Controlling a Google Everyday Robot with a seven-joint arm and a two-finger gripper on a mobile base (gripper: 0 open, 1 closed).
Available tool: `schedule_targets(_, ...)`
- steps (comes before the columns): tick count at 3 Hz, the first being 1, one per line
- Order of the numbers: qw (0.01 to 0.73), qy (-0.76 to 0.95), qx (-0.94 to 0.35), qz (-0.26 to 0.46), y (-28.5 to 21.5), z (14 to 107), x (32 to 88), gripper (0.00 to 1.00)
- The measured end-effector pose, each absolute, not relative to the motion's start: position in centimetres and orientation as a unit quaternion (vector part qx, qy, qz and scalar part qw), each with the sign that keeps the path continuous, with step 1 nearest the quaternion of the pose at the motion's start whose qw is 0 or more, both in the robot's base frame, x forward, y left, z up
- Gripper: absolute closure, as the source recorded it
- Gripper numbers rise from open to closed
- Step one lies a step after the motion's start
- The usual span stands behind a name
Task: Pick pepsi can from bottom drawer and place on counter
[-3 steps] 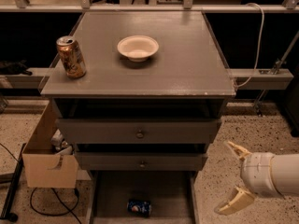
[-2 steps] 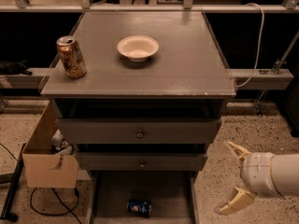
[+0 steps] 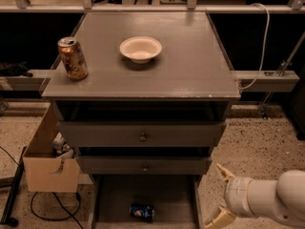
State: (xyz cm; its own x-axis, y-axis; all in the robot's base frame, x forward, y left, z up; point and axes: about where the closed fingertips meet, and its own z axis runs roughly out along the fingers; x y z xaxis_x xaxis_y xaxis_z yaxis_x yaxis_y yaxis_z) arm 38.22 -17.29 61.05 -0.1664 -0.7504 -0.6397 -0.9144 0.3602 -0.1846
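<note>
The pepsi can lies on its side on the floor of the bottom drawer, which is pulled out at the foot of the cabinet. Above the drawers spreads the grey counter. My gripper hangs at the lower right, beside the drawer's right wall and well to the right of the can. Its two tan fingers are spread apart and hold nothing.
A gold-brown can stands at the counter's left front and a white bowl sits near its middle. Two knobbed drawers are above the bottom one. A cardboard box stands on the floor at the left.
</note>
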Motion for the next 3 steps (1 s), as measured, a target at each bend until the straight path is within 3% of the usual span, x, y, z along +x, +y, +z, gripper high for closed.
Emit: schedule_targets(3,0.335,0.758,-0.547,0.118,-15.6,47.7,39.4,0.0)
